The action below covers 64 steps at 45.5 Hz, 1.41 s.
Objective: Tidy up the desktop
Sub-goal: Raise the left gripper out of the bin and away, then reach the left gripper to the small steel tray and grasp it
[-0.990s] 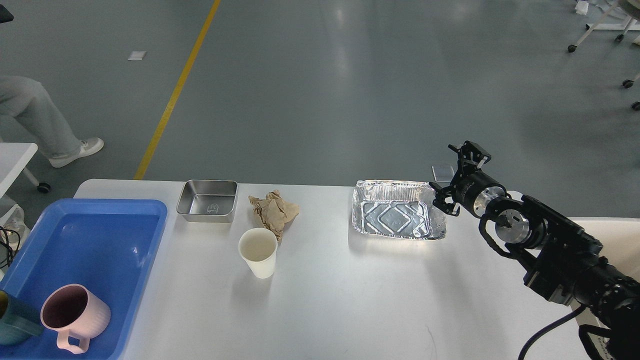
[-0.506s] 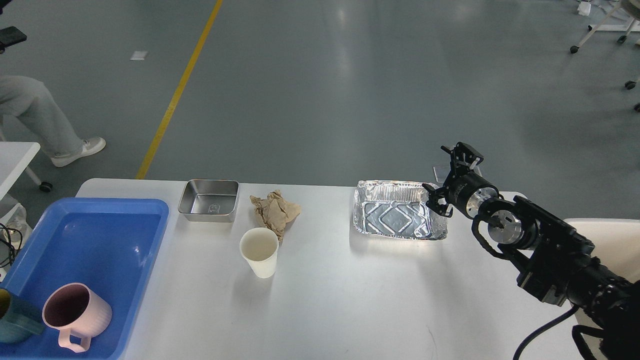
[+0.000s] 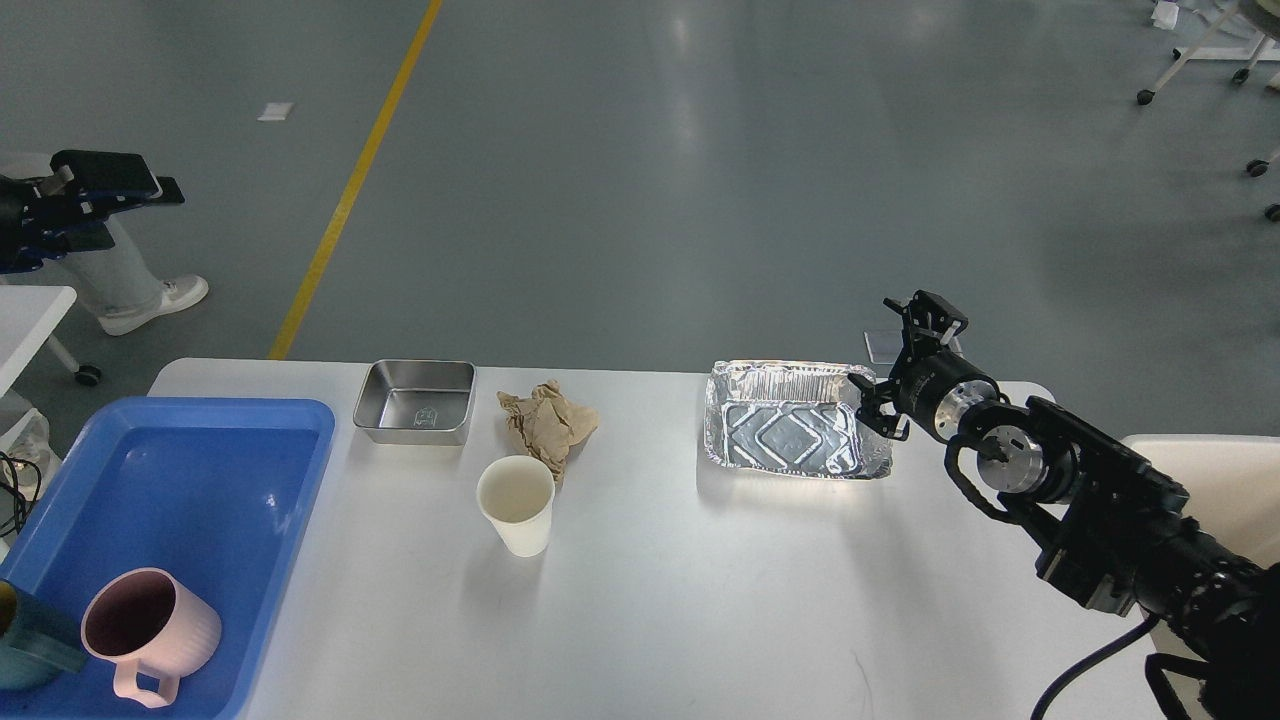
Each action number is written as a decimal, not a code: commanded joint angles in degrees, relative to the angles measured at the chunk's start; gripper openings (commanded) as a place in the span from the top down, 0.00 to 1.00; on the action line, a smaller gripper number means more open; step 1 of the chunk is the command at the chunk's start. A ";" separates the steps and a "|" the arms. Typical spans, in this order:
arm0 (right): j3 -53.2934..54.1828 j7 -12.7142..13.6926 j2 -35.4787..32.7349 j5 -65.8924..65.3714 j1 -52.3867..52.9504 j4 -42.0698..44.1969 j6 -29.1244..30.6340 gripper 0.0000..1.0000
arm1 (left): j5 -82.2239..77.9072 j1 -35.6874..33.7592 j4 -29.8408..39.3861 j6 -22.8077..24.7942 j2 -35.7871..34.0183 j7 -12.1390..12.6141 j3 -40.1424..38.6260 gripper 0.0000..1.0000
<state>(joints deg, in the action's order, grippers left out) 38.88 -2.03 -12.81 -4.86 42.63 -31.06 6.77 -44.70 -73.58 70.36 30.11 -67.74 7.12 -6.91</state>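
**Head view: right gripper poised above the table**

Head view shows the right gripper [image 3: 905, 370] held with fingers spread well above the table, grasping nothing. The desktop [image 3: 680, 590] spreads below and leftward of it. The left gripper [image 3: 100, 185] is seen far left; it is open and holds nothing.
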 commanded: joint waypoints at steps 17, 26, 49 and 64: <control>-0.38 0.00 0.24 -0.24 0.00 -0.05 0.00 0.00 | -10.76 0.28 -0.93 -5.93 10.52 4.66 10.42 0.18; -0.38 0.00 0.15 -0.24 0.00 -0.05 0.00 0.00 | -11.11 1.33 -8.04 -9.10 18.43 5.37 15.34 0.18; -0.47 0.00 -0.38 -0.24 -0.79 0.04 0.35 0.00 | -10.32 11.44 -35.11 -19.38 38.73 4.31 15.79 0.14; -0.47 0.00 -0.38 -0.24 -1.32 0.04 0.35 0.00 | -8.04 14.96 -42.32 -24.75 47.35 2.29 15.26 0.14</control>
<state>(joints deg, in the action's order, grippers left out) 38.41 -2.02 -13.20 -5.10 41.49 -31.02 7.12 -53.76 -59.20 29.50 5.62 -22.62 10.84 8.37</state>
